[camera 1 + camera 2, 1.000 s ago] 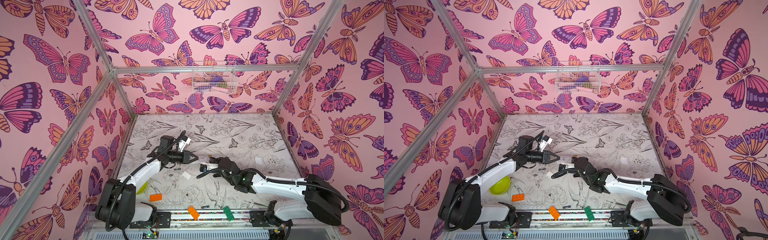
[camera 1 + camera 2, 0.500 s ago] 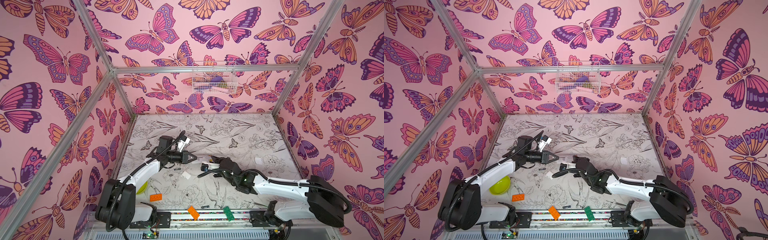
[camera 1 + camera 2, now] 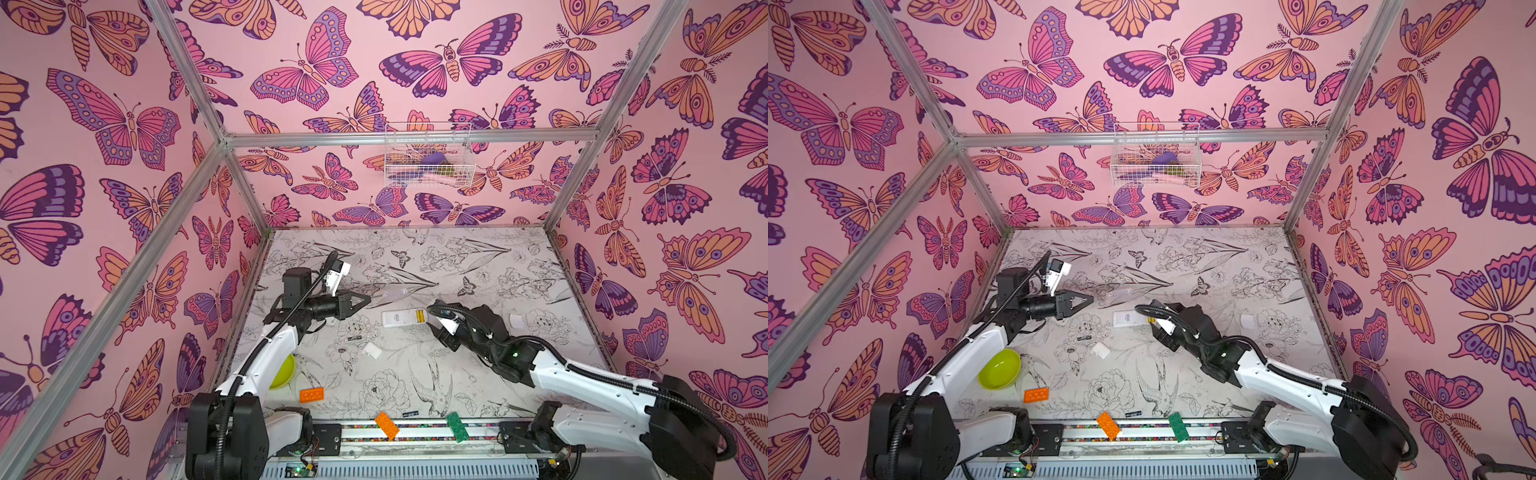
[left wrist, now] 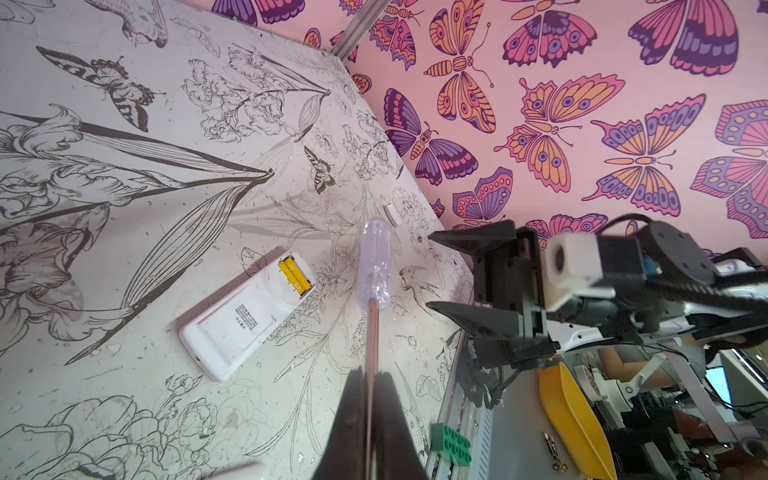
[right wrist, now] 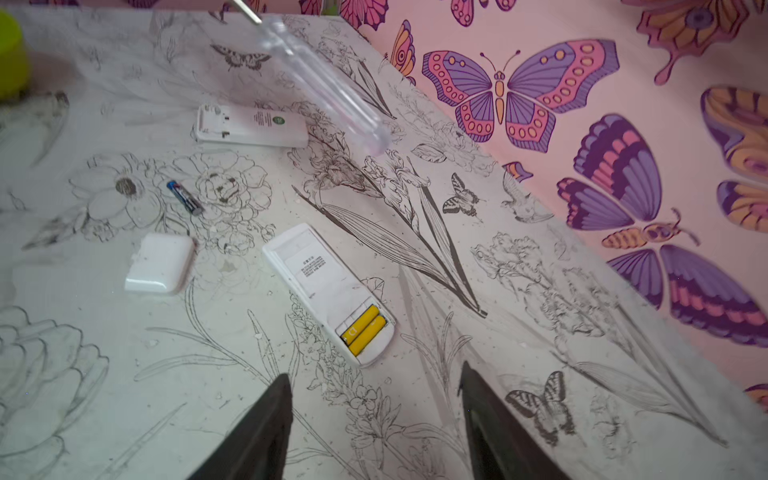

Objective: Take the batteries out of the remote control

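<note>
At the front rail lie an orange brick (image 3: 386, 424) and a green brick (image 3: 457, 427). Just behind them on the table (image 3: 478, 257) is a slim dark piece (image 3: 410, 413), too small to tell what it is. To the left are a second orange brick (image 3: 311, 395) and a green bowl (image 3: 998, 370), which the left arm partly hides in a top view.

Farther in, a white cover (image 5: 160, 264) lies flat, and near it, apart from it, lies a dark blue battery (image 5: 185, 197) on the table. Beyond them the remote (image 5: 320, 282) lies back side up with its bay open. Two yellow batteries (image 5: 363, 330) sit in the bay, side by side.

The right gripper (image 5: 374, 386) is near the battery end of the remote. It is released: its jaws stand wide apart and hold nothing.

The left gripper (image 4: 370, 374) is clenched on the metal shaft of a screwdriver (image 4: 374, 266). The clear handle points toward the right arm, beyond the remote.

A second remote (image 5: 251, 126) lies past the dark blue battery. On the right, near the wall, is a second cover (image 3: 516, 321). A wire basket (image 3: 428, 156) hangs on the back wall.
</note>
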Tool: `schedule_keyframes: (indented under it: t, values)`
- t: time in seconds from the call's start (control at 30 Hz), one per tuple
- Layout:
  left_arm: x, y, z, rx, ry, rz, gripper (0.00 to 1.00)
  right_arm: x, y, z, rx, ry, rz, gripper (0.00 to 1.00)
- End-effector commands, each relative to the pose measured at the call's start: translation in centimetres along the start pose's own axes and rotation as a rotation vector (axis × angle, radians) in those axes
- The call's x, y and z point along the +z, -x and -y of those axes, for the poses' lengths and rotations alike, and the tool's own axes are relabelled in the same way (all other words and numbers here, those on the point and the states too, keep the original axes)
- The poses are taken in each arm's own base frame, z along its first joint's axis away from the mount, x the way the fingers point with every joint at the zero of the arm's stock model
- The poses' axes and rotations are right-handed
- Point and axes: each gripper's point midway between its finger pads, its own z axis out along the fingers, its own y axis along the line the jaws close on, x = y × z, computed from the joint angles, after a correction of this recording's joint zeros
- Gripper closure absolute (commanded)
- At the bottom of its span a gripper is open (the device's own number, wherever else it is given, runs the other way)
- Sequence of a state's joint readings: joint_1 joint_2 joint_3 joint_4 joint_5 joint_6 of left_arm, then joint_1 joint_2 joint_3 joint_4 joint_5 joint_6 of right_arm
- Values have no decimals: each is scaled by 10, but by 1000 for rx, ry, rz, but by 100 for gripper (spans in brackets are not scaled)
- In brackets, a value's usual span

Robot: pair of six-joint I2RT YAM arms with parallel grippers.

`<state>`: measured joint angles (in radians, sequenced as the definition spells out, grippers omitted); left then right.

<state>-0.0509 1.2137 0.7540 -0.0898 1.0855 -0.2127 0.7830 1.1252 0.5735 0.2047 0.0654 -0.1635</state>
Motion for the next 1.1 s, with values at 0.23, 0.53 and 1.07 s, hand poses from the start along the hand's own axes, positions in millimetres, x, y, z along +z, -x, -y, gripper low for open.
schedule_keyframes:
  t: [0.23,0.53,1.07]
  values:
    - [-15,0,24,98,-136,21,100,-11,39,16,585,226,101,23]
    - [-21,-2,28,128,-197,23,100,0,47,12,692,301,85,20]
    - [-33,-1,35,158,-237,47,100,18,95,0,756,519,124,26]
